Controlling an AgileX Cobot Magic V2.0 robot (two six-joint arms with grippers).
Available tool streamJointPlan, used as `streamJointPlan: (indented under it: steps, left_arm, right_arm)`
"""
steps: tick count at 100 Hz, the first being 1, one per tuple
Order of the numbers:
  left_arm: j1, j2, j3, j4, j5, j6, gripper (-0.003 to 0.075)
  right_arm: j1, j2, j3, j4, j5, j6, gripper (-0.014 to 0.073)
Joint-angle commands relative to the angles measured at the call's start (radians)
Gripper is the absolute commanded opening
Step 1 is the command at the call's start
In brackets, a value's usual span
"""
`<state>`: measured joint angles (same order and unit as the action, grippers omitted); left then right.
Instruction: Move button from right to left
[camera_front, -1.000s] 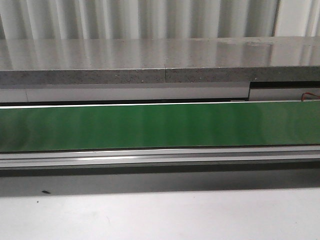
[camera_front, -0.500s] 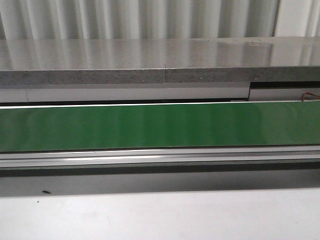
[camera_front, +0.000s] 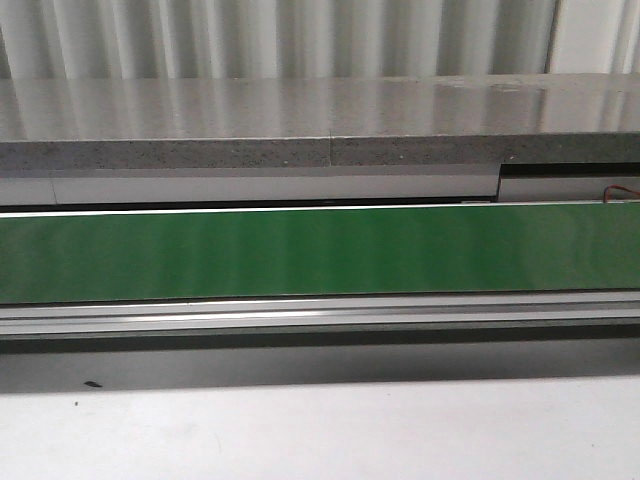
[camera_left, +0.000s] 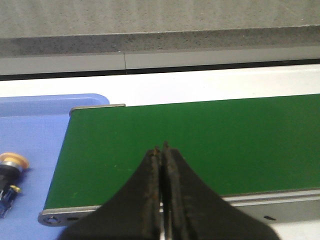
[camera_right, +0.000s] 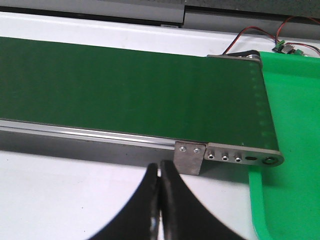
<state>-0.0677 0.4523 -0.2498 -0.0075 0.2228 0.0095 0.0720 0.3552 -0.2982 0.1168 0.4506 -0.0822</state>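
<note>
White table (camera_front: 320, 430) sits nearest, then a long green belt (camera_front: 320, 250). Both the left gripper (camera_left: 161, 150) and the right gripper (camera_right: 160, 167) are pinched together, holding nothing. Off the belt's end, the button (camera_left: 11, 167) lies on a blue tray (camera_left: 35, 135).

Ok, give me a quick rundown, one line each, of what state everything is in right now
Left gripper: shut, holding nothing, above the green belt.
Right gripper: shut, holding nothing, over the white table.
Button: lying on its side on the blue tray.
Green belt: nothing on it.
Green tray: visible part bare.
</note>
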Motion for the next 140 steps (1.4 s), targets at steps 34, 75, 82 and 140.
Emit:
streamJointPlan:
  steps: [34,75,82,140]
  left_arm:
    - [0.033,-0.303,0.183,-0.011,-0.083,-0.001,-0.0020]
    - [0.033,-0.488,0.292,-0.011,-0.064,-0.001,-0.0020]
    - [0.033,-0.488,0.292,-0.021,-0.064,-0.001,-0.0020]
    - [0.033,-0.488,0.292,-0.029,-0.064,-0.001,-0.0020]
  right_arm:
    - [0.002,0.001,-0.026,-0.006,-0.074,-0.009,-0.0068]
    - [0.002,0.001,-0.026,-0.006,-0.071,-0.009,-0.0068]
    - [0.002,0.001,-0.026,-0.006,-0.071,-0.009,-0.0068]
    - [0.002,0.000,-0.026,-0.006,-0.070,-0.009,-0.0068]
